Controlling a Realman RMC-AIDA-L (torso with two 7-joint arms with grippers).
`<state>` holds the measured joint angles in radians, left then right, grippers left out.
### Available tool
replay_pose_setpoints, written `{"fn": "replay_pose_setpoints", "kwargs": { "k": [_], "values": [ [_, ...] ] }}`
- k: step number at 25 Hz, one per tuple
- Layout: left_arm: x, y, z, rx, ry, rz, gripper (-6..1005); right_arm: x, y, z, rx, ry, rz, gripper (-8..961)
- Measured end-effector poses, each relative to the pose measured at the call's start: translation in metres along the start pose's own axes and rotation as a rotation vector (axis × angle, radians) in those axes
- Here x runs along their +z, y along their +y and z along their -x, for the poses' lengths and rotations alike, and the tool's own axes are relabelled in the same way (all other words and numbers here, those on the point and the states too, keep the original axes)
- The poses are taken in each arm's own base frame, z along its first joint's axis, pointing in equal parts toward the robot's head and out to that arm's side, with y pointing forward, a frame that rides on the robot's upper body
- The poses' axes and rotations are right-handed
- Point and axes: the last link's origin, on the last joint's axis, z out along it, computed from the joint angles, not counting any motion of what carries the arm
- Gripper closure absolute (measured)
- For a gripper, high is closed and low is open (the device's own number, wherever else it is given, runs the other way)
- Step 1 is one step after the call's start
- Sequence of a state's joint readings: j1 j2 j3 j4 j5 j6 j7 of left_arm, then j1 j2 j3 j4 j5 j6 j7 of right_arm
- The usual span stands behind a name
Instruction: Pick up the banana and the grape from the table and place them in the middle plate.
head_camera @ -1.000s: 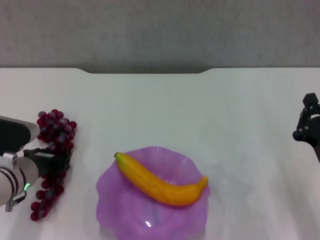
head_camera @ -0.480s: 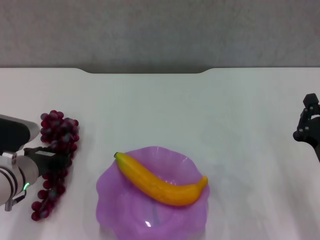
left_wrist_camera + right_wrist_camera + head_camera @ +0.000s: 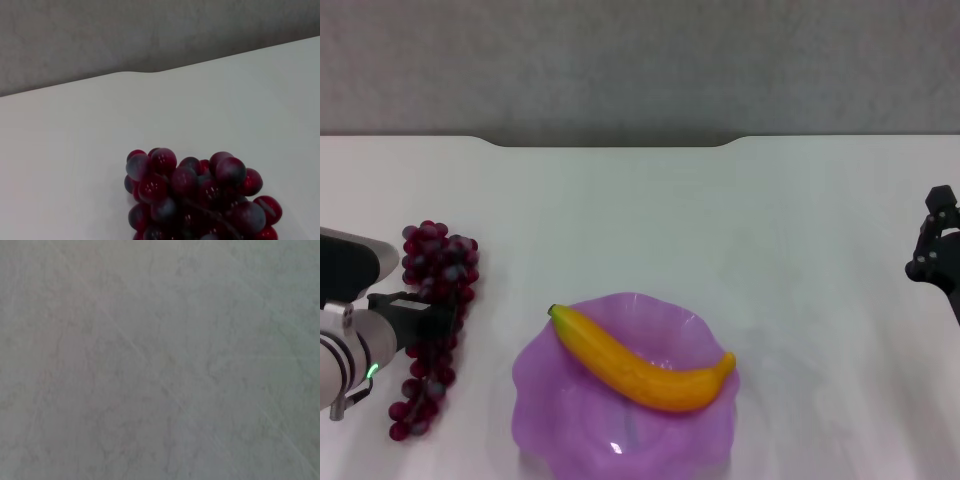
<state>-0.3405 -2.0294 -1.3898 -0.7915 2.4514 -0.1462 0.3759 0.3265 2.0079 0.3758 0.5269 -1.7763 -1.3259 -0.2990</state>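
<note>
On the white table (image 3: 650,220) (grey wall (image 3: 640,60) behind) lies the grape (image 3: 432,300)

Lab-like setup: bare white table (image 3: 650,210), grey wall (image 3: 640,60).

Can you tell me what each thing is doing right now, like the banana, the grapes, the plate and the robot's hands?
Banana: lying across the plate, untouched.
Grapes: on the table, outside the plate, with the left hand around the bunch's middle.
Plate: on the table, holding only the banana.
Left hand: at the grapes, on the robot's left.
Right hand: parked off to the right, away from everything.
</note>
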Motion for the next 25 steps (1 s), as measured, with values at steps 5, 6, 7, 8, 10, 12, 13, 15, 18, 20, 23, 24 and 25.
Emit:
{"fn": "replay_pose_setpoints", "kwargs": {
  "k": [5, 6, 7, 8, 10, 12, 13, 15, 18, 20, 23, 24, 25],
  "values": [
    [0.000, 0.000, -0.001, 0.001, 0.001, 0.001, 717, 0.000, 0.000, 0.000, 0.000, 0.000, 0.000, 953],
    [0.000, 0.000, -0.001, 0.001, 0.000, 0.002, 718, 0.000, 0.000, 0.000, -0.001, 0.000, 0.001, 954],
    [0.000, 0.001, -0.001, 0.002, 0.000, 0.003, 720, 0.000, 0.000, 0.000, -0.001, 0.000, 0.001, 954],
    [0.001, 0.001, -0.003, 0.003, 0.002, 0.005, 721, 0.000, 0.000, 0.000, -0.001, 0.000, 0.001, 954],
    [0.000, 0.003, -0.008, 0.005, 0.018, 0.011, 724, 0.001, 0.000, 0.000, -0.002, 0.000, 0.001, 954],
    [-0.001, 0.005, -0.015, 0.005, 0.038, 0.016, 727, 0.000, 0.000, 0.000, -0.003, 0.000, 0.001, 954],
    [-0.002, 0.006, -0.018, 0.005, 0.047, 0.018, 728, 0.000, -0.001, 0.000, -0.003, 0.001, 0.000, 954],
    [-0.004, 0.006, -0.024, 0.006, 0.068, 0.020, 731, 0.000, -0.001, -0.001, -0.004, 0.002, -0.001, 954],
    [-0.009, 0.004, -0.035, 0.006, 0.105, 0.019, 734, -0.001, -0.001, -0.001, -0.006, 0.003, -0.001, 954],
    [-0.017, 0.000, -0.049, 0.019, 0.151, 0.014, 737, -0.001, -0.002, -0.001, -0.006, 0.004, -0.002, 954],
    [-0.030, -0.003, -0.068, 0.048, 0.211, 0.007, 745, -0.001, -0.002, -0.001, -0.007, 0.004, -0.002, 954],
    [-0.036, -0.004, -0.075, 0.057, 0.233, 0.007, 748, -0.001, -0.002, -0.001, -0.007, 0.005, -0.002, 954],
    [-0.040, -0.003, -0.079, 0.064, 0.245, 0.009, 751, -0.001, -0.002, -0.001, -0.007, 0.005, -0.002, 954]
  ]
}}
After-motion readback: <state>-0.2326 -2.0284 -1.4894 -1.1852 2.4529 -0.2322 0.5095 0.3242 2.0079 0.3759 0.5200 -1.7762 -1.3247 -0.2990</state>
